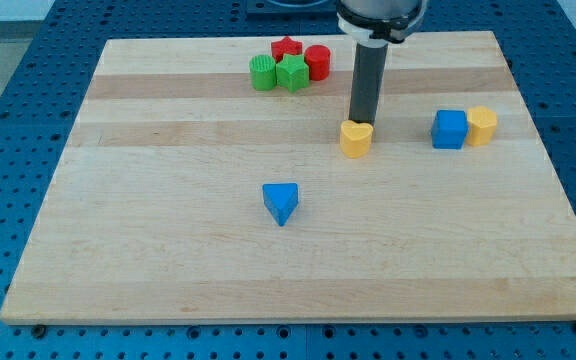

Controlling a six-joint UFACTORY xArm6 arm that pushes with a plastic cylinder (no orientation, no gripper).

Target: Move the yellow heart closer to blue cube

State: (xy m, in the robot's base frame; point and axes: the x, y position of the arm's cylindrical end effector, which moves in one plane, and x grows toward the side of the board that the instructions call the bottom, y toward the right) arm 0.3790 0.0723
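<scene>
The yellow heart (pixel 356 138) lies on the wooden board (pixel 168 250) right of centre. The blue cube (pixel 449 129) sits further toward the view's right, with a gap between it and the heart. A yellow block (pixel 482 126) touches the cube's right side. My tip (pixel 364 122) stands right behind the heart, at its top edge, touching or nearly touching it. The dark rod rises from there toward the view's top.
A blue triangular block (pixel 281 203) lies near the board's centre. At the view's top sit a green cylinder (pixel 262 72), a green star (pixel 291 72), a red star (pixel 286 48) and a red cylinder (pixel 317 62), clustered together.
</scene>
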